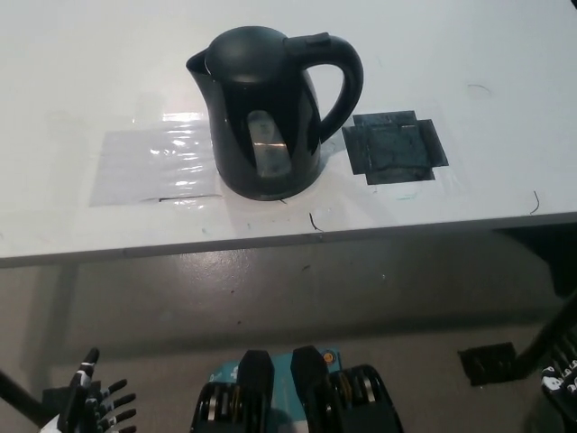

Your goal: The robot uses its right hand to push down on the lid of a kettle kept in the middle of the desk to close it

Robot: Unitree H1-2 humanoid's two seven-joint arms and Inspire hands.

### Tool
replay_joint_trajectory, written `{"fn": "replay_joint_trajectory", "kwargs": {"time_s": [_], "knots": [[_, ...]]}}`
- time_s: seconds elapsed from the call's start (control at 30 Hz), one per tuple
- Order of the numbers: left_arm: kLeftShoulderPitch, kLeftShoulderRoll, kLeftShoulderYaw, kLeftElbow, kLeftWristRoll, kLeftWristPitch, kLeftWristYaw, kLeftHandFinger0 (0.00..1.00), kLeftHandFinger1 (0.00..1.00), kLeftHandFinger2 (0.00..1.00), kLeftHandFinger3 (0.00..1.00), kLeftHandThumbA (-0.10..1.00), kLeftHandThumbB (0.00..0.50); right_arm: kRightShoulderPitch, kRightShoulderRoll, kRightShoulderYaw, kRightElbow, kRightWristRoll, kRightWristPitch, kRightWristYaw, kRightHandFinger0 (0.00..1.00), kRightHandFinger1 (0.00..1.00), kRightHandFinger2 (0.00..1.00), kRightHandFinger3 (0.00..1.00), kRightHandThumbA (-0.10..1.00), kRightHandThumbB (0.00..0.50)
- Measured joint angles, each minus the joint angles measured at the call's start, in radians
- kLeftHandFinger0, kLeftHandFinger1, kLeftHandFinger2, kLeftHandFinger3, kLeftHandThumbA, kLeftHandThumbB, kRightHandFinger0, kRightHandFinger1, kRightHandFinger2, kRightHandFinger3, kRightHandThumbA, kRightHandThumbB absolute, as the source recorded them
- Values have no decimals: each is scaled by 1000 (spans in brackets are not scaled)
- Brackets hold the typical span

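At the lower left corner, below the desk edge, the left hand [95,406] rests with its fingers spread apart, holding nothing. On the white desk [72,54], a clear sheet of tape [153,167] lies flat just left of the kettle. The black kettle [266,113] stands upright near the middle of the desk, close to its front edge, lid [248,50] down, handle pointing right. Beside it on the right lies a dark taped patch [395,147]. At the bottom right corner only a sliver of the right hand [563,381] shows; it is open.
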Motion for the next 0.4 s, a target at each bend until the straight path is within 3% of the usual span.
{"fn": "replay_joint_trajectory", "kwargs": {"time_s": [0.4], "knots": [[1, 0, -2, -1, -4, 0, 2, 1000, 1000, 1000, 1000, 1000, 87, 13, 30, -8, -176, 17, 72, -14, 1000, 1000, 1000, 1000, 245, 0]]}}
